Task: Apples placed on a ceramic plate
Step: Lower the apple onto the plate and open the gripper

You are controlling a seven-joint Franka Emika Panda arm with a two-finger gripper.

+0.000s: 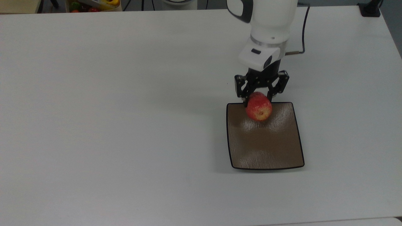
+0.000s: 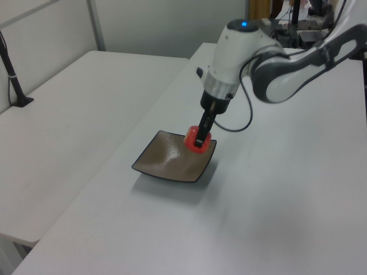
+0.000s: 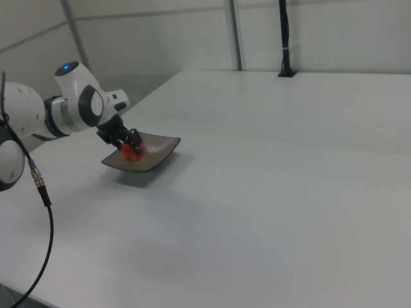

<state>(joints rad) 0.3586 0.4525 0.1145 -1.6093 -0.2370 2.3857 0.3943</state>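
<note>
A small red apple [image 1: 259, 110] with a yellowish patch hangs in the air, with my gripper [image 1: 258, 101] shut on it. It hovers over the far edge of the square brown ceramic plate [image 1: 267, 147], which lies flat on the white table. In the left view the apple [image 2: 195, 139] sits above the plate's [image 2: 169, 160] right corner, held by the gripper [image 2: 200, 141]. The right view shows the apple [image 3: 131, 153] above the plate [image 3: 154, 154], with the gripper [image 3: 130, 145] tilted over it.
The white table [image 1: 125, 110] spreads wide around the plate. A box of mixed fruit [image 1: 91, 5] stands past the table's far edge at the top view's upper left. A black post base [image 1: 370, 9] sits at the top view's upper right corner. The arm's cable [image 1: 303, 31] trails behind the wrist.
</note>
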